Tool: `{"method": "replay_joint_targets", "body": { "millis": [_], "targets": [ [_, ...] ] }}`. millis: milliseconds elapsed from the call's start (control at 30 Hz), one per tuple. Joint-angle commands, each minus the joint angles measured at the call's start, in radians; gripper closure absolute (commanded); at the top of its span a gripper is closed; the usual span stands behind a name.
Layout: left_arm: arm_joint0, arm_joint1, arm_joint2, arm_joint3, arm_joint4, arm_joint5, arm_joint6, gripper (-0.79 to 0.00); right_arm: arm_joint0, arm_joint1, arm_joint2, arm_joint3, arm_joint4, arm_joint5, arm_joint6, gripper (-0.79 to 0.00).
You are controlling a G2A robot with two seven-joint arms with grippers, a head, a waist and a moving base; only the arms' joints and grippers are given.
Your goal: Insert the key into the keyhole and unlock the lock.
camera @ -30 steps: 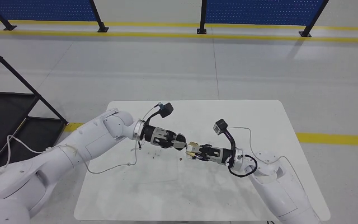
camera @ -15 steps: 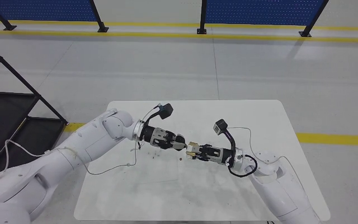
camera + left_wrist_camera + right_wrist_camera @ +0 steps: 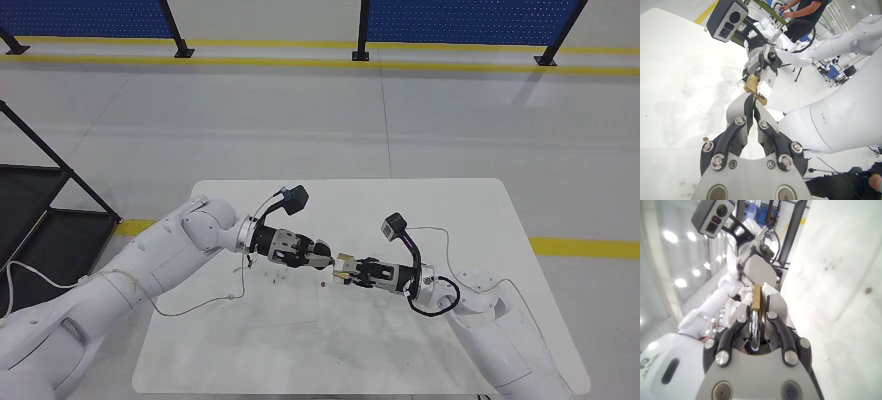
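**A:** Where is the lock?

**B:** My right claw (image 3: 758,295) is clamped on the lock (image 3: 751,84) and holds it up off the table (image 3: 420,210), near the middle of the top view. In the right wrist view the brass body stands edge-on between my pads at centre frame. The chrome shackle (image 3: 755,328) runs back toward my palm in the lower middle.

**A:** And the key?

**B:** My left claw (image 3: 753,103) is closed on it, tips pinched together just below the centre of the left wrist view. The key (image 3: 762,101) shows as a thin silvery bit between the tips, at the lock's end face. I cannot tell whether the blade is inside the keyhole, because my own fingers hide it.

**A:** How will they handle?

**B:** I judge the lock to be solid metal: stiff, heavy for something so small, with smooth faces that could slide under a twist. The hold belongs on the broad faces, as it is now, with the keyhole end left bare. The key looks thin, light and rigid. It wants a flat pinch across its head, so it turns with my wrist and doesn't swivel between the pads.

**A:** What's the risk?

**B:** Twisting off-axis. The key could bind, or the lock could rotate inside my right claw.
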Motion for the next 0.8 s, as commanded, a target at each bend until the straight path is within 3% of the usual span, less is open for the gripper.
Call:
{"method": "replay_joint_targets", "body": {
  "millis": [0,767],
  "targets": [
    [0.01,0.0,-0.014,-0.002,0.011,0.0,0.0,0.0,0.0,0.0,0.0,0.0,0.0,0.0,0.0,0.0],
    [0.086,-0.011,-0.135,-0.036,0.108,0.0,0.0,0.0,0.0,0.0,0.0,0.0,0.0,0.0,0.0,0.0]
  ]
}}
